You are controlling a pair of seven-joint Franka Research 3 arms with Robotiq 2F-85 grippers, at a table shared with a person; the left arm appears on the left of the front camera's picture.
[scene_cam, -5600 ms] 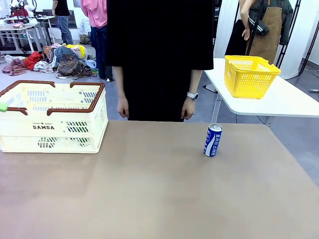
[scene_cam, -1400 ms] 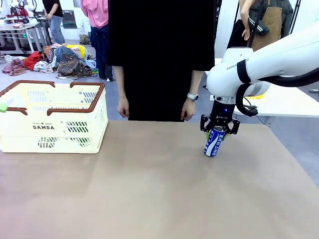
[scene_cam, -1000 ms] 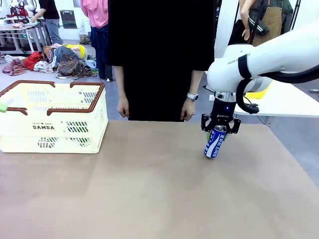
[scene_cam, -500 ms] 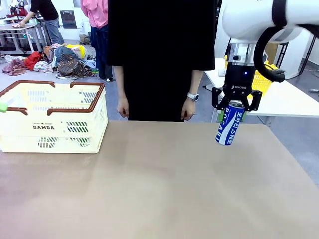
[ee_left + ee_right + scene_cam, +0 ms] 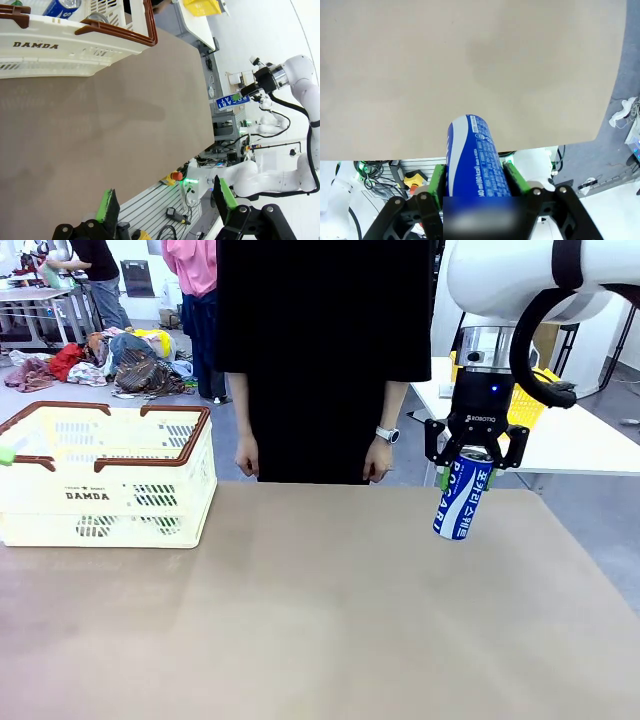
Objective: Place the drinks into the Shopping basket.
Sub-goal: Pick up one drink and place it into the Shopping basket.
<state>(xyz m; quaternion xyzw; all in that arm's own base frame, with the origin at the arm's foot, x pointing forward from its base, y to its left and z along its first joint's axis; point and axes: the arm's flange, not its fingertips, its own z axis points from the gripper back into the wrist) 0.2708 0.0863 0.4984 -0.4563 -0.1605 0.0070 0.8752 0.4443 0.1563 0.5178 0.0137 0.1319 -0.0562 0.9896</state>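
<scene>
Right gripper (image 5: 469,462) clenched on can (image 5: 461,499) top, can hanging near-upright above table (image 5: 320,620); left gripper (image 5: 167,202) agape, empty. Basket (image 5: 105,480) well apart at 9 o'clock from can.

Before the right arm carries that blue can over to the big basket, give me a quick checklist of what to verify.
1. Right claw shut on the Pocari Sweat can: ok.
2. Can lifted off the table: ok; it hangs tilted.
3. Table between can and Shopping basket: ok, bare.
4. Room in the basket: cannot tell fully; the left wrist view shows cans already inside.
5. Left claw out of the way: ok, open, back from the basket.
6. Person's hands at the far edge: ok, hanging at their sides, near the path.
</scene>
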